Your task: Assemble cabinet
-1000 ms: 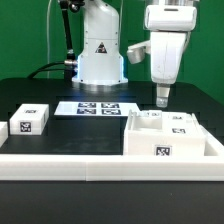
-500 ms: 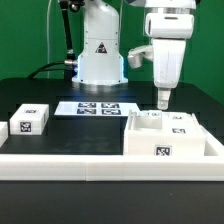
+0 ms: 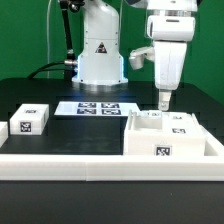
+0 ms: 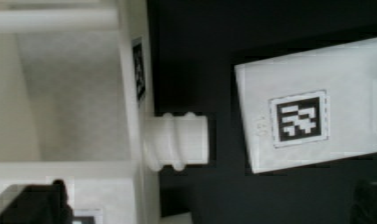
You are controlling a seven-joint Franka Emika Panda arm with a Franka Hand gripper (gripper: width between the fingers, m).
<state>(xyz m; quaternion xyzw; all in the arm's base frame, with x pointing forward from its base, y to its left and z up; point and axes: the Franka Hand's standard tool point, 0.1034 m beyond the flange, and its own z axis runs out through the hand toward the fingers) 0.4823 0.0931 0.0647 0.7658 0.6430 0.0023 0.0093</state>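
the large white plastic cabinet (image 3: 170, 140), marked with square black-and-white tags, sits on the black worktop (image 3: 80, 135) at the exterior view's right, just behind the long white border rail (image 3: 80, 162). the hand (image 3: 163, 100) hangs upright over the middle of the cabinet's far edge, fingers pointing down, close above it but apparently not touching. the cabinet's long axis appears to run left to right, and most of it lies nearer than the hand. in the wrist view a small white ribbed knob (image 4: 180, 140) juts sideways from the cabinet wall over bare worktop, almost under the hand. the dark fingertips (image 4: 34, 205) stand wide apart with nothing between them. a short descent looks enough. the marker board (image 3: 98, 107) and a small white tagged cube (image 3: 30, 120) lie well off to the left.
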